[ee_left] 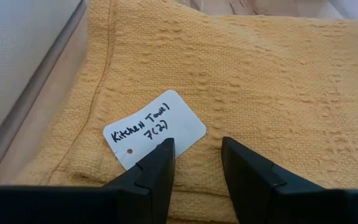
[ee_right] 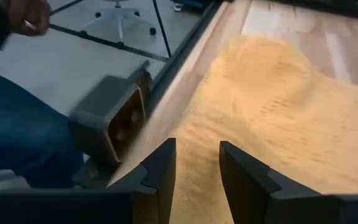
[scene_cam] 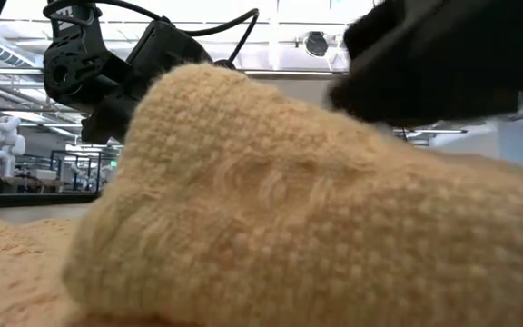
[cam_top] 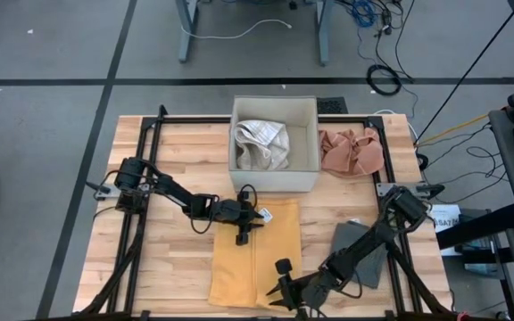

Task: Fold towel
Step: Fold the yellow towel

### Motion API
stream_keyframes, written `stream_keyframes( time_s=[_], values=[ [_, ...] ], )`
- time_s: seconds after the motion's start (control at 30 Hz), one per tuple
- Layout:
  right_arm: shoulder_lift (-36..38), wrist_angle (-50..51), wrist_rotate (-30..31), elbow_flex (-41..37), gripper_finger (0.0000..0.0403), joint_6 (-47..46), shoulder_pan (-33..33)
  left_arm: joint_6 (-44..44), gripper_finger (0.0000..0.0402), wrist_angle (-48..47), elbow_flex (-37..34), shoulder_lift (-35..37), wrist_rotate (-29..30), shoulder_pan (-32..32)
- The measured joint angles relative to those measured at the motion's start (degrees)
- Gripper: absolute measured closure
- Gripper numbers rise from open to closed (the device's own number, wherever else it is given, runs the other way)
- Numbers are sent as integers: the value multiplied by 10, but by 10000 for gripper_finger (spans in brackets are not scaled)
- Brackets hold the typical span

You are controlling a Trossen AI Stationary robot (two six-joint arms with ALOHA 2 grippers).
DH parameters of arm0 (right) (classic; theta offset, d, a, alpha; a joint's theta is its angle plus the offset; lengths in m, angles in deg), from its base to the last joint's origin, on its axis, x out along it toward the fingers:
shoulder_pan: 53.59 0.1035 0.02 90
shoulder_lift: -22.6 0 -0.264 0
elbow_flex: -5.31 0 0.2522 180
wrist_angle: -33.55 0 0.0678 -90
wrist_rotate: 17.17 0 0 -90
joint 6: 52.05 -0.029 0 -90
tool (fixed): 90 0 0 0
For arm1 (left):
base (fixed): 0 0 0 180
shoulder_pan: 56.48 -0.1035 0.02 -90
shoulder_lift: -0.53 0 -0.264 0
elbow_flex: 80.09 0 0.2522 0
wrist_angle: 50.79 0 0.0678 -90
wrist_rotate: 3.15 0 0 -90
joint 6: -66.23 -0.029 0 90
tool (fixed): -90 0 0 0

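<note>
On the bench: yellow kitchen towel [cam_top: 255, 254], folded lengthwise.
Left pincer [ee_left: 196, 163]: parted, empty, above its label [ee_left: 155, 128].
Right pincer [ee_right: 196, 167]: parted, empty, near edge.
Risk: snagging the label, dragging cloth askew.

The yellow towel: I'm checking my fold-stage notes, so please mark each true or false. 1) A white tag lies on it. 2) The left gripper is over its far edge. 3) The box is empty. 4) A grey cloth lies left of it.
1) True: a handwritten white tag lies on the yellow towel.
2) True: the left gripper is there, fingers apart.
3) False: the box holds a whitish cloth.
4) False: the grey cloth lies to its right, under the right arm; the right gripper is at the towel's near edge.
</note>
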Motion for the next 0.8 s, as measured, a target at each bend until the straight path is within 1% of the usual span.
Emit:
stream_keyframes(
  time_s=[0.1, 0.2, 0.37, 0.5, 0.63, 0.8],
  values=[
    [-27, -16, -4, 0, 293, -2, -7, 0, 260, 1, 0, 0, 0, 0],
    [-58, -16, -12, 0, 293, -26, -15, 0, 260, 1, 0, 0, 0, 0],
    [-79, -37, -33, 2, 293, -58, -24, -1, 260, 2, 0, 0, 0, 0],
    [-56, -20, -47, -1, 293, -25, -24, -2, 260, 2, 0, 0, 0, 0],
    [-4, 16, -47, -1, 293, 5, -22, -2, 260, -1, 0, 11, 0, 0],
    [33, 103, -35, -1, 293, 15, -23, -16, 259, -13, 0, 60, 0, 3]
  ],
)
